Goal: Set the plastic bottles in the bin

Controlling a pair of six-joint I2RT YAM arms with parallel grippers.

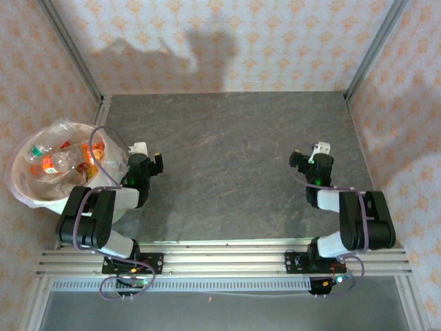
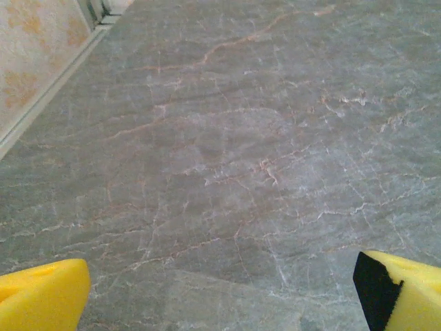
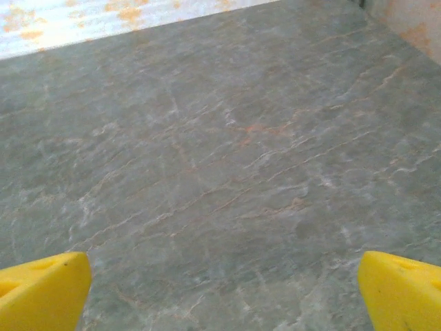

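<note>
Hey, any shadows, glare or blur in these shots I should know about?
Top external: a dark shadow falls on the back wall, table evenly lit. Left wrist: soft focus overall, yellow fingertips blurred at the bottom corners. Right wrist: the wall strip at the top is washed out by glare.

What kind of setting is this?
Likely a lab robot cell: left arm and right arm bolted to an aluminium rail, wallpapered panel walls boxing in a grey stone-look table, bin of bottles at left.
</note>
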